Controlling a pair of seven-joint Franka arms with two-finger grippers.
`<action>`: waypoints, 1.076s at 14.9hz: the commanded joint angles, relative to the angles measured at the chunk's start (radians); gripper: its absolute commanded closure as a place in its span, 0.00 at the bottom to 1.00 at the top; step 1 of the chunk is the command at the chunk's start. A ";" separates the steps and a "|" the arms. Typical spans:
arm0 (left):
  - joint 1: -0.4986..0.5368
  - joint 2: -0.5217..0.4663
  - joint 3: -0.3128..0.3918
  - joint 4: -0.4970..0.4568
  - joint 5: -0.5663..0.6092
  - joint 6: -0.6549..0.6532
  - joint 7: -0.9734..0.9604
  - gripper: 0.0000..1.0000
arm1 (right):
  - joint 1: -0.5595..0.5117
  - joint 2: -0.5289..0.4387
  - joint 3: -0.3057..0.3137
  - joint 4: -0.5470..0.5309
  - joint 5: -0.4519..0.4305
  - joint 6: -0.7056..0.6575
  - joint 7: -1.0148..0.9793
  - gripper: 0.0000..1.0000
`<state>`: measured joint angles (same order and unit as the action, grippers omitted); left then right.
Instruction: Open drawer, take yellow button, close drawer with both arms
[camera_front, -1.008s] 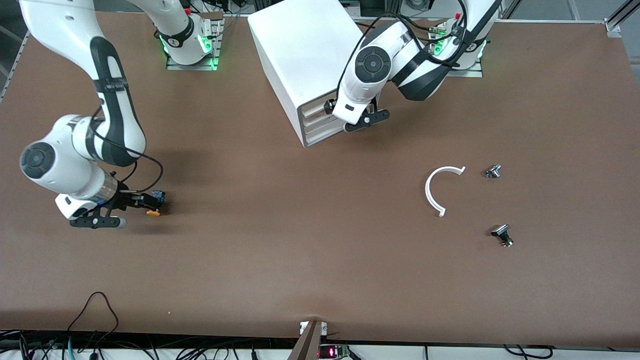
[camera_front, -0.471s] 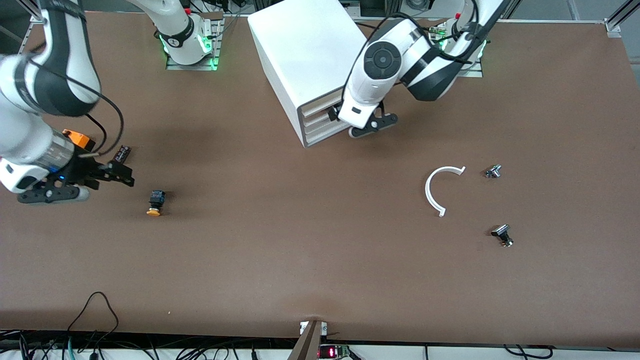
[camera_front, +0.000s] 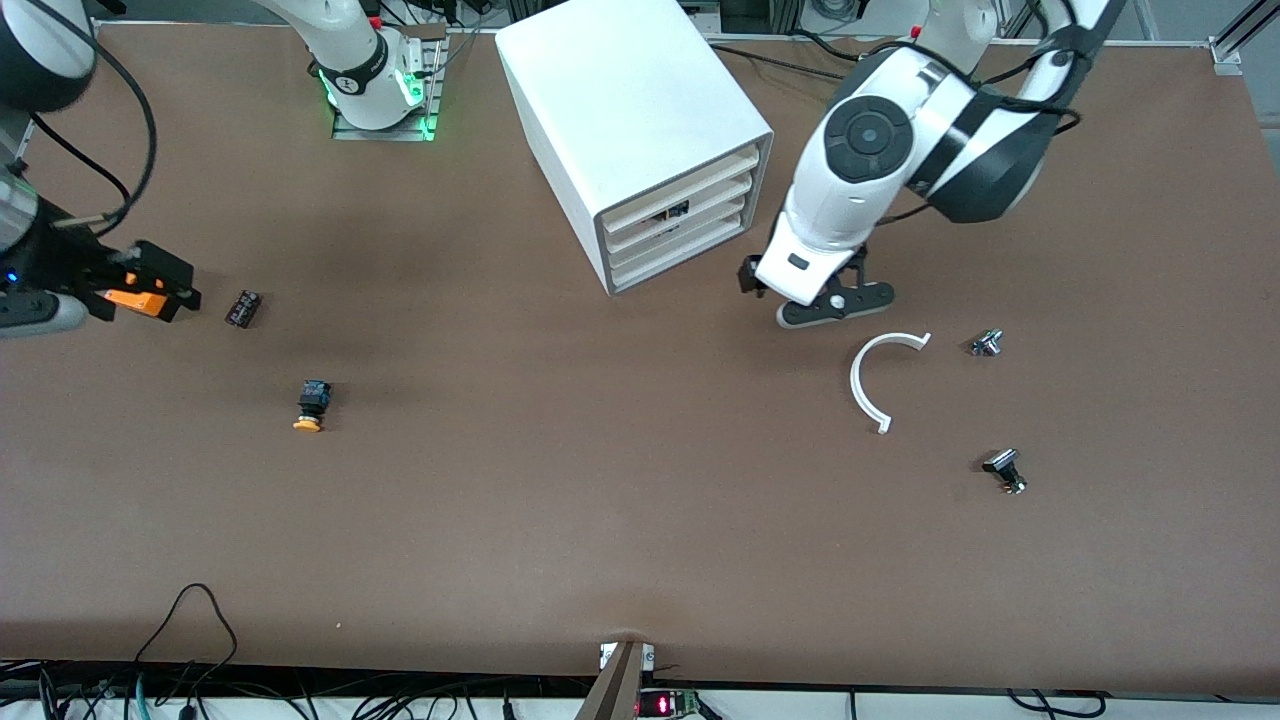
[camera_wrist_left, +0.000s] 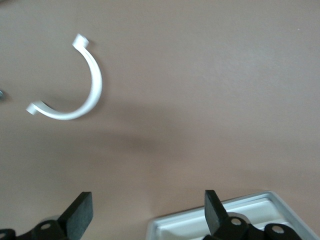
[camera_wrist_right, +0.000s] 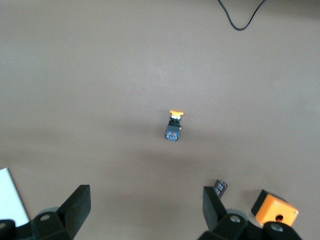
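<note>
At the frame's lower left the button (camera_front: 311, 405) lies on the desk (camera_front: 600, 500), orange cap toward the camera. Right pincer (camera_front: 150, 285), spread and empty, hovers up-left of it. Left pincer (camera_front: 815, 300), also spread, hangs far off beside the cabinet (camera_front: 620, 110), so the right arm is nearer.

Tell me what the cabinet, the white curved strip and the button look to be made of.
Cabinet: likely matte white plastic or painted metal; smooth, even faces. Curved strip: probably white plastic; thin, uniform, no grain. Button: probably moulded plastic; orange cap, black-and-blue body.
</note>
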<state>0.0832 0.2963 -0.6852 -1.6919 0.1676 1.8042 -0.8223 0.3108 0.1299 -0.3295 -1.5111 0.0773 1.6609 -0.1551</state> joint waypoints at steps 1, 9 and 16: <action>0.045 -0.006 -0.007 0.098 0.036 -0.119 0.182 0.01 | 0.001 0.007 0.007 0.078 -0.011 -0.079 0.021 0.01; 0.204 -0.048 0.069 0.227 0.024 -0.286 0.641 0.01 | 0.056 -0.009 0.015 0.109 -0.028 -0.130 0.199 0.01; -0.144 -0.250 0.610 0.095 -0.157 -0.165 0.834 0.01 | -0.030 -0.013 0.131 0.109 -0.040 -0.150 0.331 0.01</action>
<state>0.0018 0.1562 -0.1520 -1.4770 0.0386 1.5818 -0.0412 0.3573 0.1265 -0.2775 -1.4157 0.0602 1.5349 0.1549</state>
